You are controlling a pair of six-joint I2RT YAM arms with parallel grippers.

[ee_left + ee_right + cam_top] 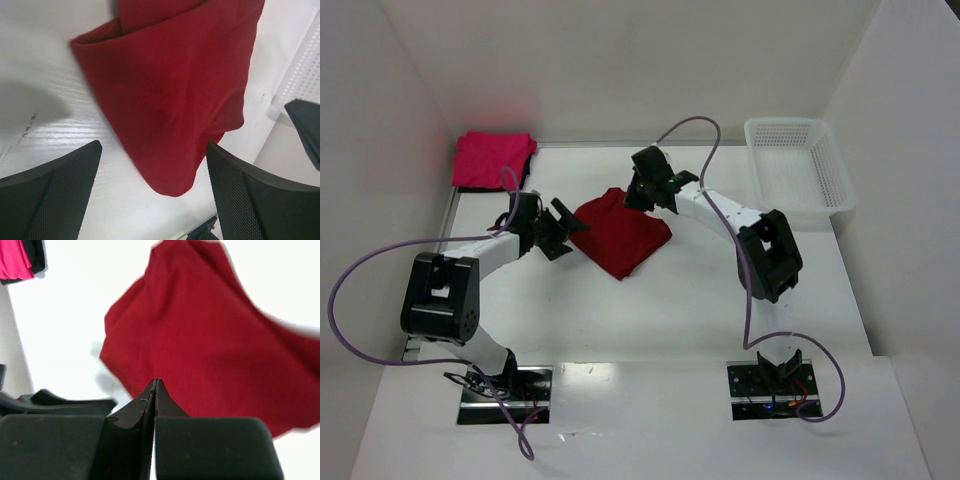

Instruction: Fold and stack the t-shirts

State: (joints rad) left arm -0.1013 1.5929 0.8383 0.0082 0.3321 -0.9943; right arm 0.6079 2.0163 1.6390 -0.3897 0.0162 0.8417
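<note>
The crimson t-shirt (pixel 620 232) is seen lying crumpled mid-tabletop (pixel 700 300). The left end effector (pixel 563 229) is spread wide beside it, released. The right end effector (pixel 642 196) is clenched on nothing. The pink t-shirt (pixel 492 158) is laid at the far-left corner.

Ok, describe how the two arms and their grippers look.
The left arm and right arm have white links and bulky black joints, each trailing a purple cable. The left gripper and right gripper are black, with finely textured fingers.
</note>
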